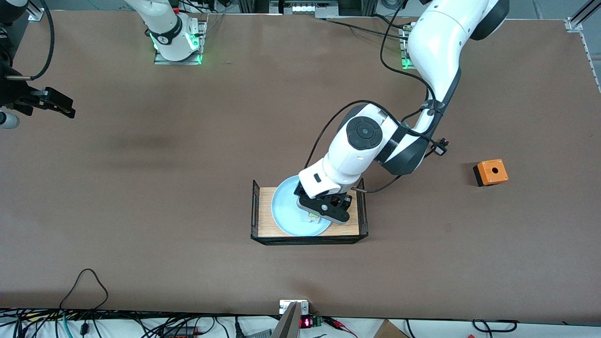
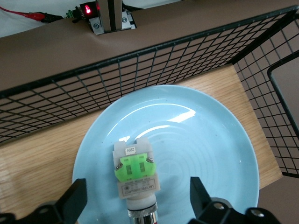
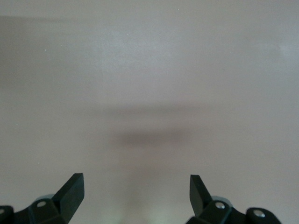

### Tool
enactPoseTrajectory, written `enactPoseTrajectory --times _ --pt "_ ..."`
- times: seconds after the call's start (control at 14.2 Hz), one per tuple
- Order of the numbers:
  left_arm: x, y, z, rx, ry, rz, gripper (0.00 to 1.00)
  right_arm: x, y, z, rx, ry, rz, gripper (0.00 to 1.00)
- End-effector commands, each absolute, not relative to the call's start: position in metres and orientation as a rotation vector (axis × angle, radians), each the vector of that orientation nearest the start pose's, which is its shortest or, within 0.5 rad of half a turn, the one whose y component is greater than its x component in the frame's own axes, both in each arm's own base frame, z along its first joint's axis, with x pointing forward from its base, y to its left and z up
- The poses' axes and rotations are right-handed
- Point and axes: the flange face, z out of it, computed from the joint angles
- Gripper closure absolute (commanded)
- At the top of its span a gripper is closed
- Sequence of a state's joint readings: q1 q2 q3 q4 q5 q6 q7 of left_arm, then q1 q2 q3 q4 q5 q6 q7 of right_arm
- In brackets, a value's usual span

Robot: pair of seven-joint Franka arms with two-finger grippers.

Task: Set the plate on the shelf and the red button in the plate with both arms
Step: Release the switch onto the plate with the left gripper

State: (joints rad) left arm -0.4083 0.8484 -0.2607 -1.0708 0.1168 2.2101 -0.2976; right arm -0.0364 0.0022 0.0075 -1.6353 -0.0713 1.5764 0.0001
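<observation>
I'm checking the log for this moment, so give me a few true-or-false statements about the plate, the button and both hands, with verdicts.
1. The plate lies in the wire-walled tray. True.
2. The red button lies on the bare table. False: it rests on the plate.
3. The left hand is open, its fingers apart on either side of the button. True.
4. The right hand holds the plate. False: it is open and holds nothing, over bare table at the right arm's end.
5. The orange box sits in the tray. False: it stands on the table toward the left arm's end.
</observation>
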Motion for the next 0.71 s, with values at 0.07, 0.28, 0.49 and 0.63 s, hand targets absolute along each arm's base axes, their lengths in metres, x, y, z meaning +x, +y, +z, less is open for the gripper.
enactPoseTrajectory --times 0.07,0.28,0.49,0.63 --pt "0.655 -0.425 0.395 -3.248 0.509 -0.252 0.0 0.549 -0.022 0.601 -3.193 0.057 0.099 0.0" --pt "0.632 -0.398 0.445 -3.164 0.489 -0.032 0.0 0.549 -0.022 0.601 -3.193 0.057 0.099 0.0" --pt "0.614 -0.364 0.483 -3.077 0.451 0.141 0.0 0.549 -0.023 0.601 -3.193 0.06 0.099 0.0" --pt "0.61 -0.331 0.507 -3.041 0.389 0.215 0.0 0.549 -0.022 0.601 -3.193 0.062 0.096 0.0"
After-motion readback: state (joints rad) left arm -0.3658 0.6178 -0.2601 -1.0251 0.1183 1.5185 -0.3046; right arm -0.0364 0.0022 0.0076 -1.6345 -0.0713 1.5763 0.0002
